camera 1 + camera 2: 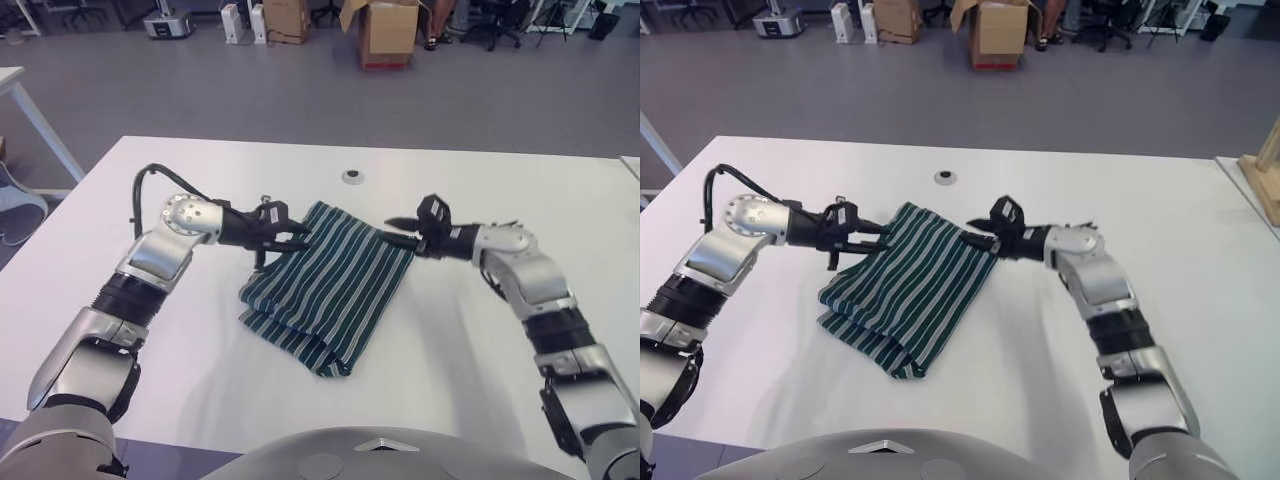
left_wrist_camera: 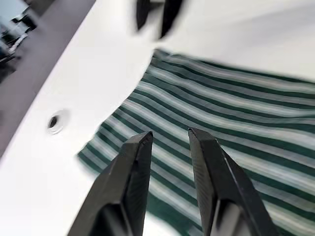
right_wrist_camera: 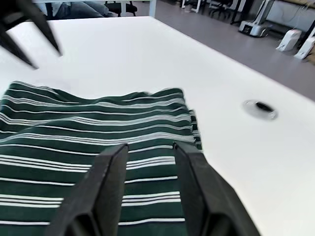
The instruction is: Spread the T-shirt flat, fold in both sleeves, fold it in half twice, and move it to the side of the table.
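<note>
The green-and-white striped T-shirt (image 1: 325, 285) is seen folded into a compact rectangle, laid at an angle near the middle of the white tabletop (image 1: 480, 330). The left hand (image 1: 303, 236) is held at the shirt's far left edge, its two fingers (image 2: 133, 172) parted by a narrow gap with nothing gripped between them. The right hand (image 1: 390, 229) is held at the shirt's far right corner, likewise slightly parted and holding nothing. A small round cable grommet (image 1: 352, 177) is set into the tabletop beyond the shirt.
</note>
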Motion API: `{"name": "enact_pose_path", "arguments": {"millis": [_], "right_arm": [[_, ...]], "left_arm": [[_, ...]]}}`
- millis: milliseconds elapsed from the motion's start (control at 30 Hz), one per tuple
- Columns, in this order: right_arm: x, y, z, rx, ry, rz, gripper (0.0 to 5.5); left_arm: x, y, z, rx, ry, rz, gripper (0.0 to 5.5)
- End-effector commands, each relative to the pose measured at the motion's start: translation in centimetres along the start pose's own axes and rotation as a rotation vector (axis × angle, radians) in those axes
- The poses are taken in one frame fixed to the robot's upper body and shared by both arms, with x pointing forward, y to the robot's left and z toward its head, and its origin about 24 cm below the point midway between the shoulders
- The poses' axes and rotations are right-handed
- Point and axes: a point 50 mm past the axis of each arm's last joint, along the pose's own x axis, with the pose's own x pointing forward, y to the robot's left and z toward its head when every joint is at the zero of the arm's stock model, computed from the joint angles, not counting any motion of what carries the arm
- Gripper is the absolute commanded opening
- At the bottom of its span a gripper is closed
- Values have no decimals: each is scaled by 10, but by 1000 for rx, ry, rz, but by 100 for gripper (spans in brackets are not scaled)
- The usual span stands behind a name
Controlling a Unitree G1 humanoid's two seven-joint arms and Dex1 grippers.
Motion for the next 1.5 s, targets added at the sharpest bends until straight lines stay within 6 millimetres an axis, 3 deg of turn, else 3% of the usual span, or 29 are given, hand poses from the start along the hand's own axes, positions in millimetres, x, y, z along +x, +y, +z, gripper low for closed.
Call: {"name": "enact_pose_path", "arguments": {"millis": [33, 100, 167, 233, 300, 433, 500, 600, 700, 800, 867, 967, 1133, 1400, 1500], "right_arm": [[13, 52, -23, 160, 23, 21, 171], [13, 73, -40, 187, 96, 28, 171], [4, 80, -50, 173, 189, 76, 171], [-6, 66, -54, 107, 282, 75, 171], [-14, 51, -54, 35, 351, 60, 171], [-26, 36, -43, -15, 360, 111, 171], [-27, 44, -33, 42, 287, 179, 171], [-34, 34, -13, 89, 167, 139, 171], [-42, 24, -6, 91, 137, 76, 171], [-80, 32, -36, -50, 259, -33, 171], [-98, 44, -58, -132, 319, -27, 205], [-113, 59, -81, -399, 377, 28, 262], [-112, 81, -94, -754, 276, 165, 282], [-82, 69, -99, -921, 132, 285, 282], [-65, 63, -94, -956, 107, 358, 282]], "left_arm": [[-8, -17, -47, 99, 299, -141, 135], [-2, -43, -52, 69, 262, -251, 135], [0, -72, -45, -133, 151, -353, 135], [-4, -95, -34, -256, 102, -459, 135], [-10, -104, -31, -269, 133, -497, 135], [-12, -103, -32, -245, 174, -406, 135], [-10, -85, -37, -194, 179, -231, 135], [-20, -65, -27, -248, -62, -32, 135], [-30, -66, -19, -326, -225, -34, 135], [-65, -103, -60, -326, -78, -50, 135], [-69, -131, -68, -209, -66, -95, 169], [-67, -159, -74, 142, -28, -60, 216], [-47, -169, -57, 533, -167, 17, 236], [7, -173, -56, 689, -292, -91, 236], [23, -178, -58, 708, -305, -210, 236]]}}
